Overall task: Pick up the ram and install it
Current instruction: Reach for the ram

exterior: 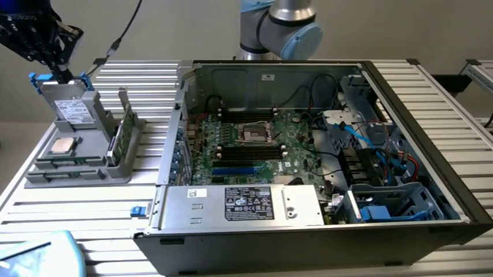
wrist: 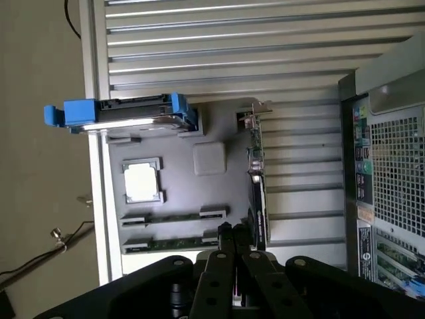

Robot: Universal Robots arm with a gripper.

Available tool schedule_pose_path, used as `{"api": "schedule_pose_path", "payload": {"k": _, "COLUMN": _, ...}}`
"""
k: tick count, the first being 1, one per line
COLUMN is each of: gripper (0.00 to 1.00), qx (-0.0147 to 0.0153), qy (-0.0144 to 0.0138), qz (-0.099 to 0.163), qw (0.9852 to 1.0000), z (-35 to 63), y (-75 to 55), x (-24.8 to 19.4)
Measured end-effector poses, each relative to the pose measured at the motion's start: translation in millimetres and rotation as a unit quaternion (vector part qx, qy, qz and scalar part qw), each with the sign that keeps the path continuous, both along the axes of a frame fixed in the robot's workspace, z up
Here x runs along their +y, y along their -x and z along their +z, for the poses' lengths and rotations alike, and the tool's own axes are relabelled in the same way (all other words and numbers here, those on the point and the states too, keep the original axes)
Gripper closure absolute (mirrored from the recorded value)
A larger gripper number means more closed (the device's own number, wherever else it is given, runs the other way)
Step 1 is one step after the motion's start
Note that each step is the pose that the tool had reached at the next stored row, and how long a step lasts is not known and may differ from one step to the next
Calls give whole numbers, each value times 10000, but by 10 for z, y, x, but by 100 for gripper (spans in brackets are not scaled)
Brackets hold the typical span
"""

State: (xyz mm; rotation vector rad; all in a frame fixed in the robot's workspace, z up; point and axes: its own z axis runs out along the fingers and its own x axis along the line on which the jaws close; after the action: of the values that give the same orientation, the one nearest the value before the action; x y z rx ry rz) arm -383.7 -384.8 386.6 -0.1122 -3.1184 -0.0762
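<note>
A: Where was the ram?

B: The ram (wrist: 174,244), a long, thin green stick, lay flat in a narrow groove of a matte grey moulded tray (wrist: 212,193). It was the groove farthest from the hard drive. The tray sat on a ribbed metal table (wrist: 232,40).

A: And the gripper?

B: The black gripper (wrist: 229,230) hung above the tray, its two slim fingers pressed together with nothing between them, clear of the ram. In the exterior view it hovered over the tray's far end, beside a silver hard drive (exterior: 73,109) in a blue plastic caddy.

A: What else was there?

B: A square silver processor (wrist: 143,181) lay in its recess, and a green card (wrist: 257,193) stood on edge along the tray's side. At the exterior view's right, a black computer case (exterior: 269,248) lay open, showing a green motherboard (exterior: 254,144).
</note>
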Motion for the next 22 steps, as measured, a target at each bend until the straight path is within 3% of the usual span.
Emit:
{"api": "schedule_pose_path", "payload": {"k": 8, "gripper": 90, "qx": 17, "qy": 0, "qz": 0, "qw": 10000, "z": -52, "y": 354, "x": -39}}
{"api": "schedule_pose_path", "payload": {"k": 10, "gripper": 90, "qx": 2, "qy": 0, "qz": 0, "qw": 10000, "z": -51, "y": 368, "x": -40}}
{"api": "schedule_pose_path", "payload": {"k": 14, "gripper": 90, "qx": 0, "qy": 0, "qz": 3, "qw": 10000, "z": -53, "y": 370, "x": -49}}
{"api": "schedule_pose_path", "payload": {"k": 22, "gripper": 90, "qx": 1, "qy": -1, "qz": 55, "qw": 10000, "z": -71, "y": 401, "x": -248}}
